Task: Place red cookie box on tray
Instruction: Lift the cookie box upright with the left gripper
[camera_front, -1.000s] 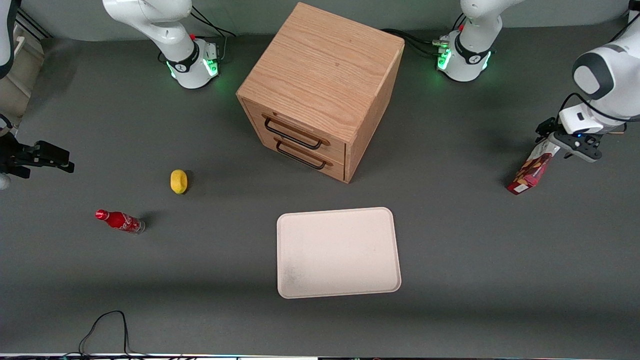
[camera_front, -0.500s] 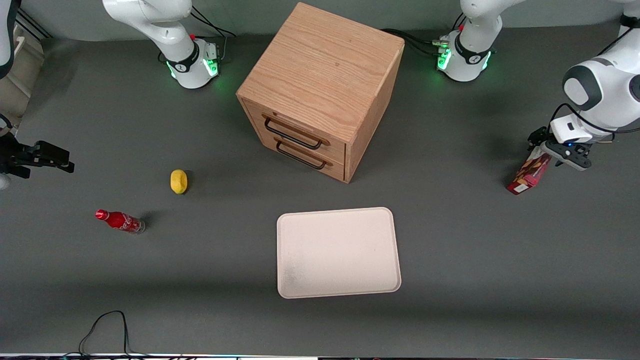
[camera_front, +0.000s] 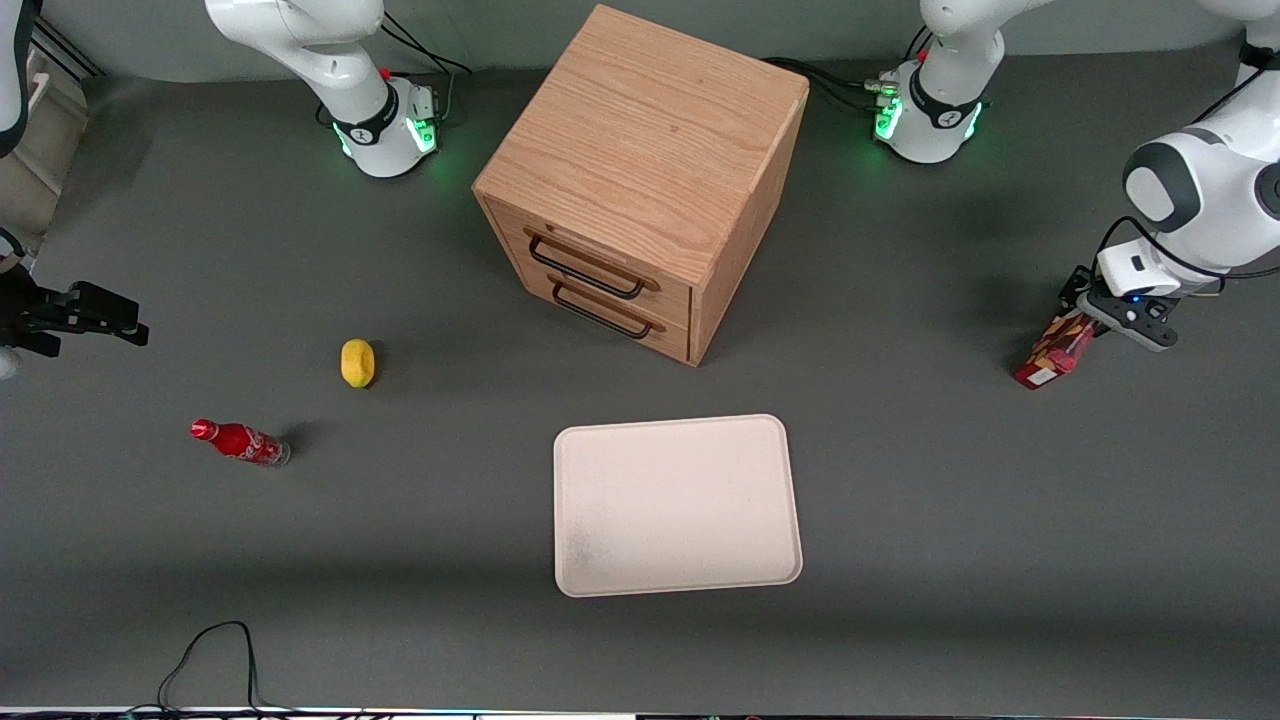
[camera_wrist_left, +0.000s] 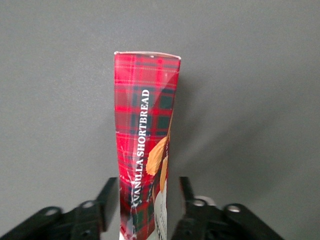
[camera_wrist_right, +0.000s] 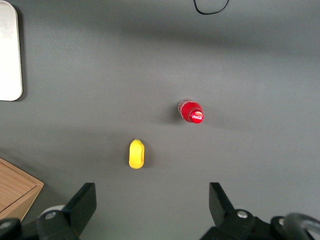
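Toward the working arm's end of the table (camera_front: 900, 480), the red cookie box (camera_front: 1052, 353) stands on end, leaning, its upper part between the two fingers of the left gripper (camera_front: 1085, 322). In the left wrist view the gripper (camera_wrist_left: 149, 200) brackets the tartan carton (camera_wrist_left: 145, 150), lettered "VANILLA SHORTBREAD": one finger (camera_wrist_left: 108, 202) sits at the box's side, the other finger (camera_wrist_left: 186, 192) stands a little apart from it, so the claw is narrow around the box but not clamped. The tray (camera_front: 677, 505) lies flat near the table's front edge, well apart from the box. A wooden drawer cabinet (camera_front: 640, 180) stands at mid-table, farther from the front camera than the tray. A yellow object (camera_front: 357, 362) and a small red soda bottle (camera_front: 240, 442) sit toward the parked arm's end.
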